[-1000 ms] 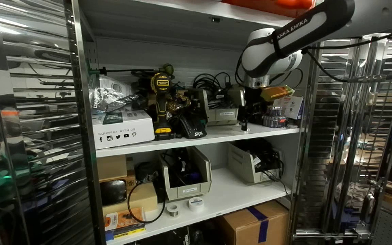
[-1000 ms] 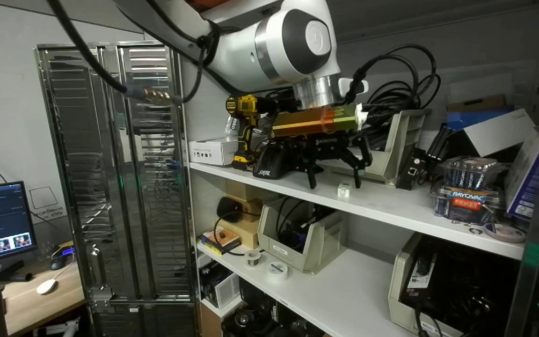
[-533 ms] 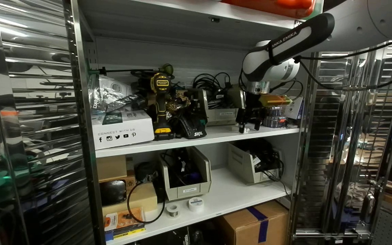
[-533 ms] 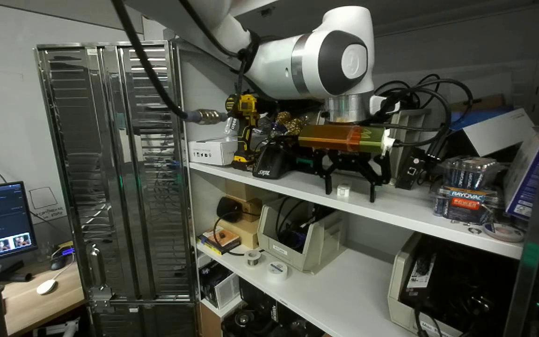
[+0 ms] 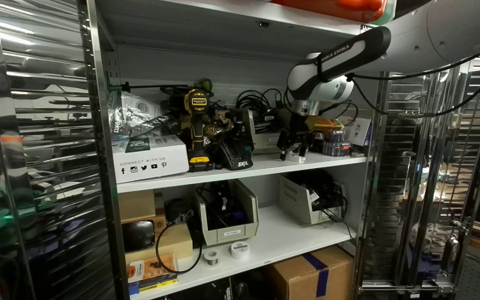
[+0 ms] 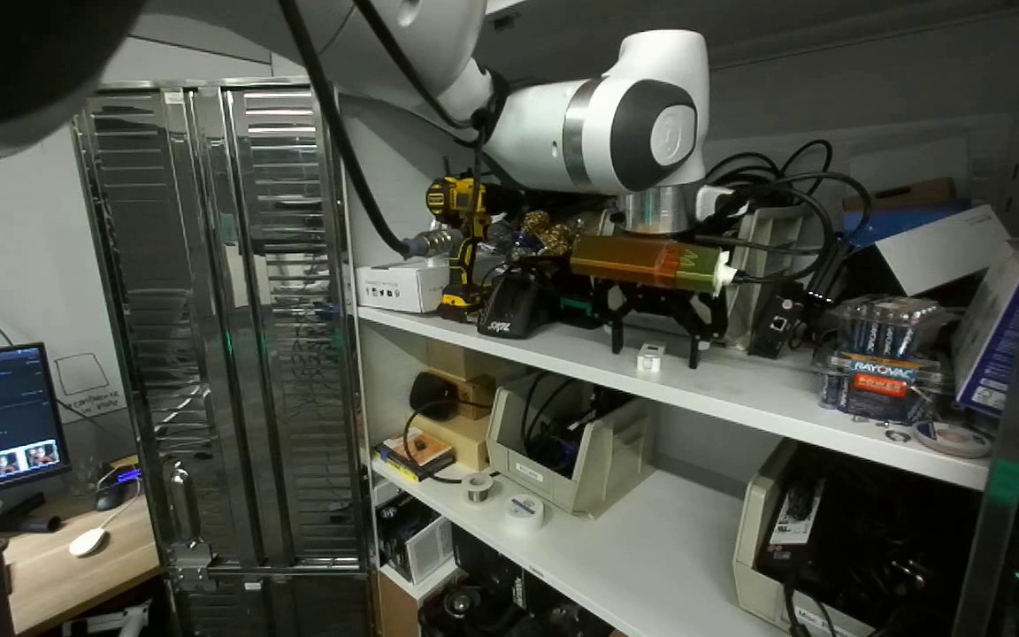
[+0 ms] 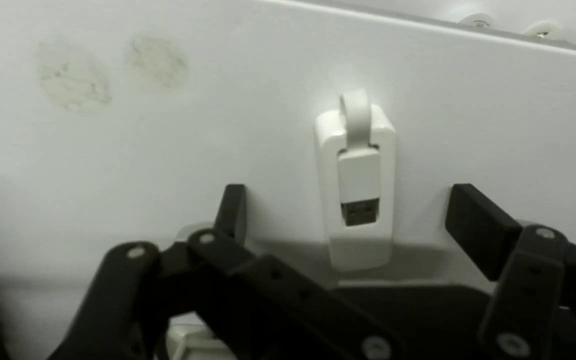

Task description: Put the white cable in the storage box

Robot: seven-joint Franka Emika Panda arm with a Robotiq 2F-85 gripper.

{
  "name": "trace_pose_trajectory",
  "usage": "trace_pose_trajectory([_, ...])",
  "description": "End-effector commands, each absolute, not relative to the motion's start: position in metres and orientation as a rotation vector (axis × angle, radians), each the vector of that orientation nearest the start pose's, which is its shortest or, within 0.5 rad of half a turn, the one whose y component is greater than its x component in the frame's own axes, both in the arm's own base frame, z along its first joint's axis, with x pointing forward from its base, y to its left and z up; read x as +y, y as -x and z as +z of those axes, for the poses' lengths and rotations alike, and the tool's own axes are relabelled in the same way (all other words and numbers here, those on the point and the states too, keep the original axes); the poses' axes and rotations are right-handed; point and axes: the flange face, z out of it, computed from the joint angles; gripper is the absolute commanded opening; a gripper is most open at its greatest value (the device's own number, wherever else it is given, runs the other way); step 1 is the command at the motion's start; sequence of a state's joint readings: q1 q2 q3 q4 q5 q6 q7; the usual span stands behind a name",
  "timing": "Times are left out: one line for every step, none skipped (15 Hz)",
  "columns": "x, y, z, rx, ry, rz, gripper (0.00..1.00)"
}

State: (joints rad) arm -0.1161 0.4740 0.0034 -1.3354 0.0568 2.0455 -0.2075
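The white cable [image 7: 360, 175] is a white USB adapter with a short flat lead folded over its end. It lies on the upper shelf [image 6: 766, 380], near the front edge, and shows in both exterior views [image 5: 296, 158] [image 6: 650, 357]. My gripper [image 7: 350, 207] is open, pointing down, with one black finger on each side of the adapter and a gap on both sides. Its fingertips are close to the shelf. Several beige storage boxes show: one behind the gripper holding black cables [image 5: 271, 146], others on the lower shelf [image 5: 231, 237] [image 5: 296, 202]. Which one is meant is unclear.
A black SKIL charger [image 6: 509, 310] and a yellow drill [image 6: 465, 248] stand along the upper shelf. Battery packs [image 6: 885, 372] and a white box [image 6: 943, 248] stand at the other end. Two white spools [image 5: 240, 251] [image 5: 211, 258] sit on the lower shelf.
The arm has come down and shifted, so the open fingers now stand on both sides of the white cable. In the last half second it moved only a little. The cable has not moved.
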Motion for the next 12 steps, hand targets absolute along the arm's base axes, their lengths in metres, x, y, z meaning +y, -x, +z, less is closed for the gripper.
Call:
trace_pose_trajectory([-0.069,-0.729,0.49,-0.198,3.077,-0.376,0.74])
trace_pose_trajectory([-0.067,-0.729,0.492,-0.211,3.074,-0.369,0.66])
trace_pose_trajectory([-0.065,-0.728,0.498,-0.227,3.081,-0.364,0.58])
trace_pose_trajectory([-0.063,-0.726,0.502,-0.241,3.084,-0.354,0.49])
trace_pose_trajectory([-0.061,-0.722,0.51,-0.256,3.094,-0.351,0.42])
trace_pose_trajectory([-0.059,-0.718,0.515,-0.269,3.097,-0.337,0.35])
trace_pose_trajectory([-0.057,-0.713,0.521,-0.275,3.106,-0.321,0.27])
trace_pose_trajectory([-0.056,-0.71,0.524,-0.282,3.117,-0.311,0.2])
trace_pose_trajectory([-0.055,-0.706,0.527,-0.288,3.126,-0.298,0.13])
trace_pose_trajectory([-0.054,-0.702,0.53,-0.289,3.139,-0.287,0.12])
trace_pose_trajectory([-0.054,-0.699,0.532,-0.293,3.152,-0.272,0.16])
trace_pose_trajectory([-0.054,-0.696,0.531,-0.306,3.167,-0.258,0.16])
